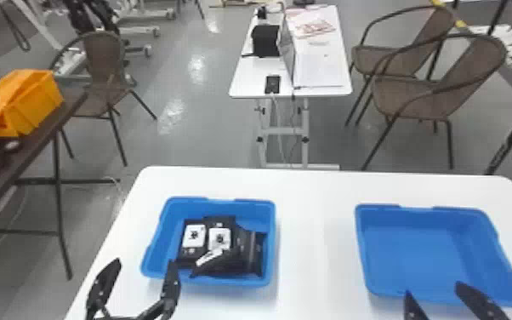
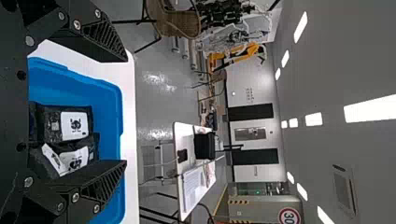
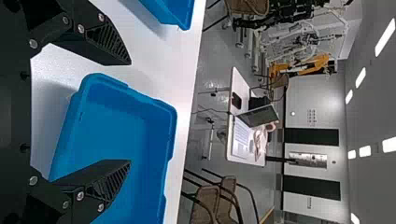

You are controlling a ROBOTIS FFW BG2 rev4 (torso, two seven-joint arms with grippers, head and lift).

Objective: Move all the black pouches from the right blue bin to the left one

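Head view shows left gripper (image 1: 144, 261) and right gripper (image 1: 433, 288) wide; left wrist view adds ceiling lights (image 2: 371, 109).

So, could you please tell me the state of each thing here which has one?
Left blue bin: holding pouches
Right blue bin: empty
Black pouches: overlapping in the left bin
Left gripper: open
Right gripper: open
Laptop: open

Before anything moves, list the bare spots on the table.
Free: the table between the left blue bin and the right blue bin, and along its far edge; the right bin's floor, beyond the right tool. Crowded: the left bin, where black pouches leave mainly far and left strips.
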